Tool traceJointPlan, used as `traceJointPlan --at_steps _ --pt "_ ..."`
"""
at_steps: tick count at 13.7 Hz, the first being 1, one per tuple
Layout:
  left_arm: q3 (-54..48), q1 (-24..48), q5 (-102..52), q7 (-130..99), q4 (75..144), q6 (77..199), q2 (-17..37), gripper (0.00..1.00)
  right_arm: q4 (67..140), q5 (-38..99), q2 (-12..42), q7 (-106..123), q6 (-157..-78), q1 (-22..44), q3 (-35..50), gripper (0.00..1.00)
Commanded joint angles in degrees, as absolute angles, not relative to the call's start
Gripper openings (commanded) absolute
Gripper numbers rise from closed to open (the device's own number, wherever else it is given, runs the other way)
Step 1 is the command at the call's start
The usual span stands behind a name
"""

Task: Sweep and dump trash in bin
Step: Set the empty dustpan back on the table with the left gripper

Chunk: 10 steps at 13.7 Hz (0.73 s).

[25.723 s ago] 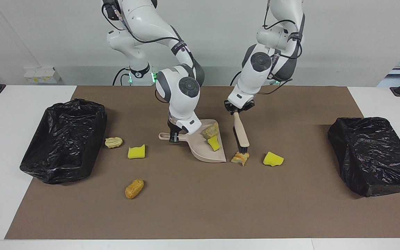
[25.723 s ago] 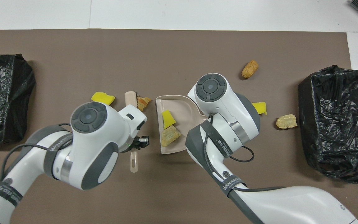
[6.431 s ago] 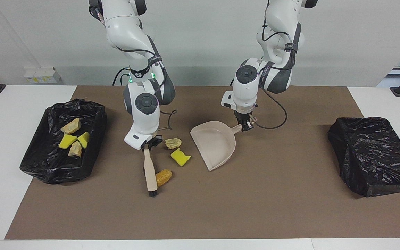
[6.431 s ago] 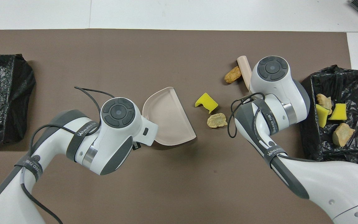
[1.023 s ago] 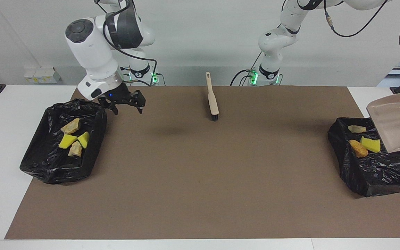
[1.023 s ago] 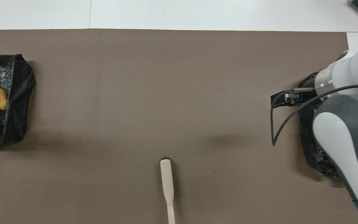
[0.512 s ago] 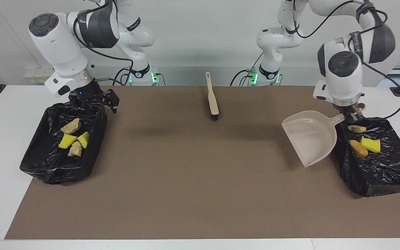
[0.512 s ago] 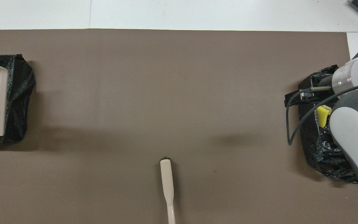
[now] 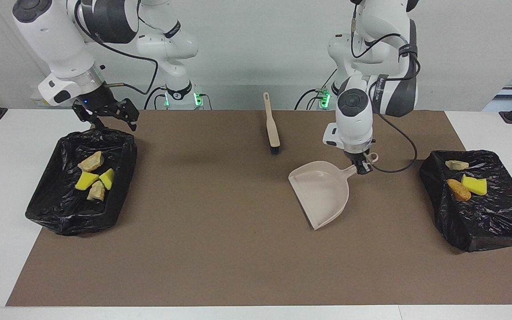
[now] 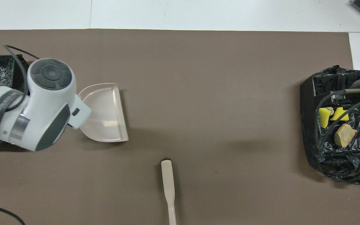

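Brush (image 10: 168, 184) handle cut off at overhead view's bottom edge, left gripper (image 9: 364, 168) hidden under its wrist there

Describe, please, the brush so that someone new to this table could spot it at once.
On the brown mat, look at the edge nearest the robots, midway between the two black-lined bins. The brush lies there alone, held by neither gripper: a slim beige handle with short black bristles, unlike the broad, scoop-shaped dustpan.
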<state>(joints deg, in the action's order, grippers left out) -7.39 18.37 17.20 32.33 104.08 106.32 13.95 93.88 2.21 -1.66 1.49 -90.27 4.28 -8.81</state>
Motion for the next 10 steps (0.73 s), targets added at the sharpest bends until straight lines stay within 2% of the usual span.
traceJointPlan --at_steps 1,3,6,8,10 --pt "-6.1 23.7 12.9 15.7 97.1 105.8 19.1 0.00 92.0 1.0 -1.7 1.8 -88.2 3.5 -8.7 1.00" --pt "-6.1 26.2 10.1 3.0 94.9 105.7 20.6 0.00 90.0 1.0 -1.7 -0.6 -86.1 0.8 -6.2 1.00" --pt "-6.0 30.7 8.1 -11.5 90.9 105.5 25.4 0.00 89.8 1.1 -1.8 -2.6 -86.2 -6.4 2.1 1.00" --pt "-6.1 31.6 6.3 -23.7 87.7 106.3 28.6 0.00 90.0 1.0 -2.4 -1.9 -86.5 -6.9 2.4 1.00" --pt "-6.0 31.3 1.5 -28.0 87.7 108.8 28.7 0.00 89.8 -1.1 -1.8 -0.4 -86.8 -5.8 1.8 1.00"
